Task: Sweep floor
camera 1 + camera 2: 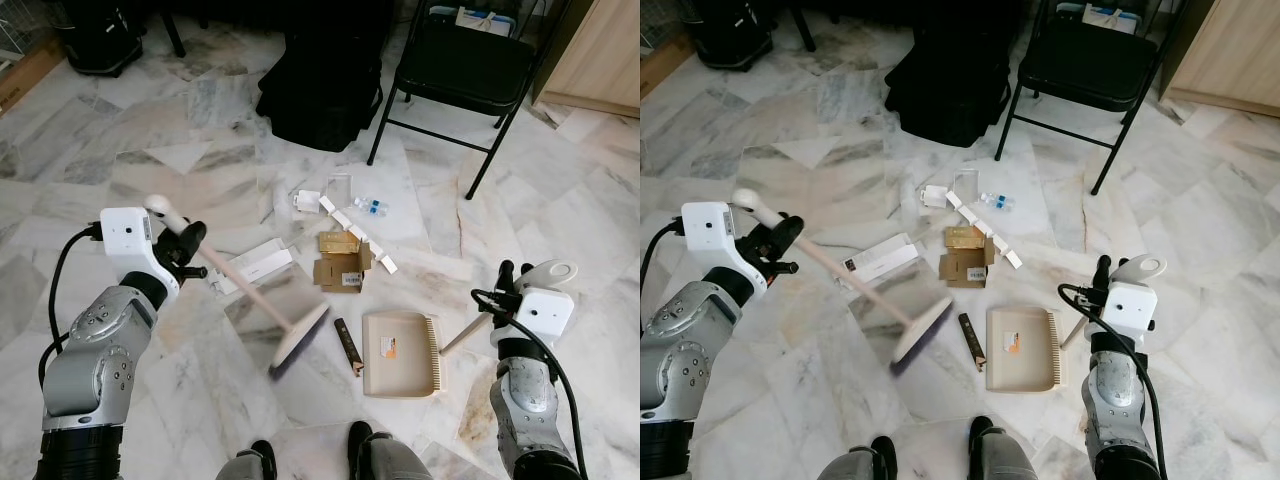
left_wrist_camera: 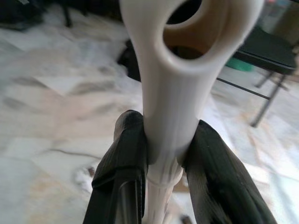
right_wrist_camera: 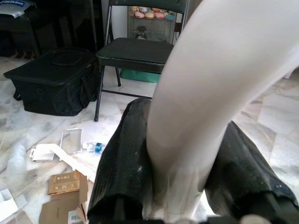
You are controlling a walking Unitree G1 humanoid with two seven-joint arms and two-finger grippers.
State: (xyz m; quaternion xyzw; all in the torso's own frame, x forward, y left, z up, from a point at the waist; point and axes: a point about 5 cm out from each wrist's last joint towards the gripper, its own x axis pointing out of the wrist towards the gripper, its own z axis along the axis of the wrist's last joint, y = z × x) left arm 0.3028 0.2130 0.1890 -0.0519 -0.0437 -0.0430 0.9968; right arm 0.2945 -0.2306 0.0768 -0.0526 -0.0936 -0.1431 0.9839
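My left gripper (image 1: pixel 186 246) is shut on the top of a cream broom handle (image 2: pixel 175 88). The handle slants down to the right, to the blurred broom head (image 1: pixel 298 340) on the marble floor. My right gripper (image 1: pixel 506 287) is shut on the pale handle (image 3: pixel 210 84) of a beige dustpan (image 1: pixel 400 352), which lies flat on the floor just right of the broom head. Litter lies beyond them: brown cardboard pieces (image 1: pixel 341 262), a white flat box (image 1: pixel 256 265), white strips (image 1: pixel 372 250), clear plastic packaging (image 1: pixel 340 189) and a small dark bar (image 1: pixel 347 344) beside the dustpan.
A black bag (image 1: pixel 320 90) and a black folding chair (image 1: pixel 470 60) stand behind the litter. A wooden cabinet (image 1: pixel 600 50) is at the far right and a dark object (image 1: pixel 100 35) at the far left. My feet (image 1: pixel 360 440) are at the bottom edge.
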